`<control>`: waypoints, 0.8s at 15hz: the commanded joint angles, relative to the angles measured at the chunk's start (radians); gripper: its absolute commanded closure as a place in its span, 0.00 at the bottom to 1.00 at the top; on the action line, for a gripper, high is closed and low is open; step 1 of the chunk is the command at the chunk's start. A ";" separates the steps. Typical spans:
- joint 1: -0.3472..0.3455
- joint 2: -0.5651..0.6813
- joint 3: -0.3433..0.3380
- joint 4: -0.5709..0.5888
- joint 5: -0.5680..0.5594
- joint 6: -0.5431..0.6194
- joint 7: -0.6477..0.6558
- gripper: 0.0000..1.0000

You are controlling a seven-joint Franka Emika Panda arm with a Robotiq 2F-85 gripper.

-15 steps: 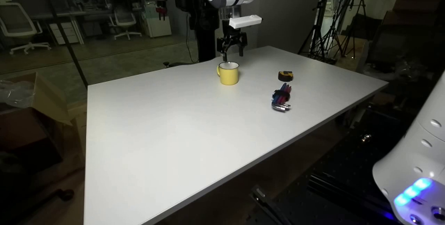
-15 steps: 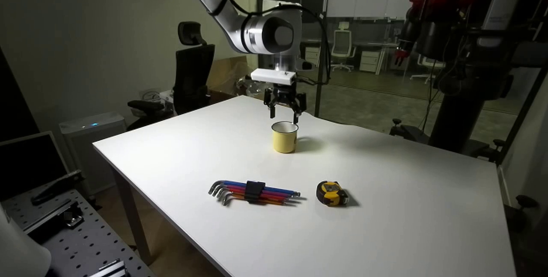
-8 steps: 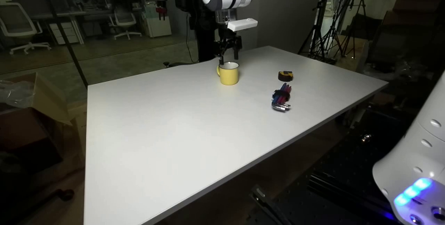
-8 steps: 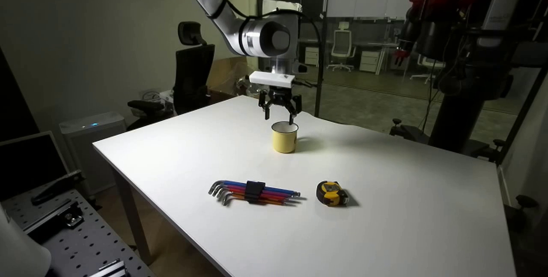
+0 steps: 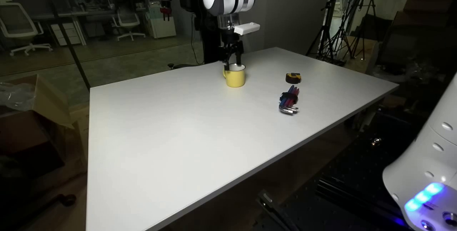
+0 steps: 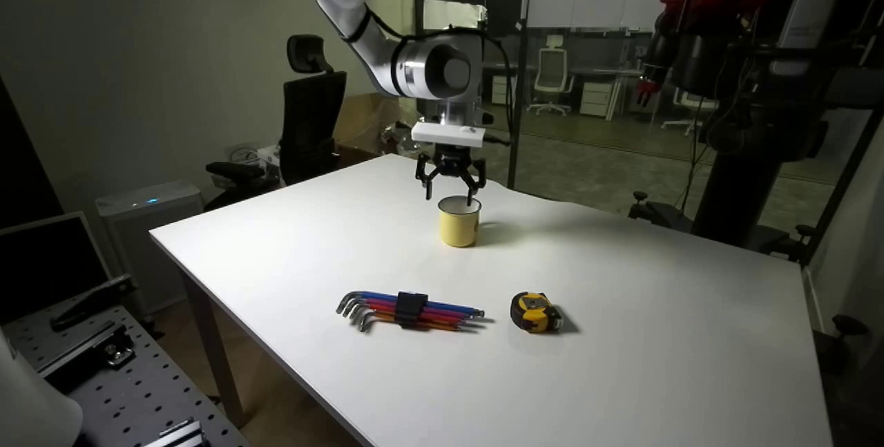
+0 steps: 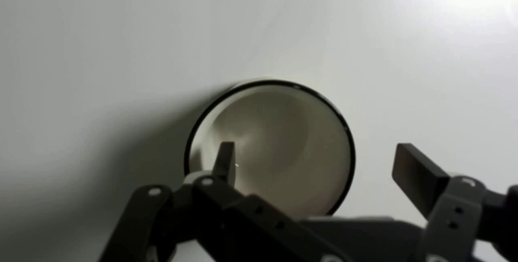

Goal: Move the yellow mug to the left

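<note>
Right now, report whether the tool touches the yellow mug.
Cannot tell. In the wrist view, one finger of the tool overlaps the yellow mug, with contact unclear; bare table shows between the mug and the other finger.

White worktop (image 6: 656,336) with a yellow mug (image 6: 458,229), a set of hex keys (image 6: 412,310) and a tape measure (image 6: 533,312).

In both exterior views the worktop fills the middle of the frame; in an exterior view a leg (image 6: 214,350) shows under it at lower left. There the yellow mug stands upright near the frame's center, its shadow (image 6: 503,233) falling to the right. The hex keys lie lower in the frame, clasped in a black holder (image 6: 411,305), bent ends toward the left. The yellow-and-black tape measure rests to the right, just beside their straight ends and apart from them.
</note>
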 commanded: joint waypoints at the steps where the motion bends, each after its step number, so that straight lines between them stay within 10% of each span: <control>1: -0.011 0.066 0.015 0.104 -0.034 -0.075 -0.041 0.00; 5: 0.000 0.116 0.012 0.168 -0.062 -0.120 -0.054 0.00; 12: 0.015 0.161 0.004 0.238 -0.101 -0.146 -0.052 0.62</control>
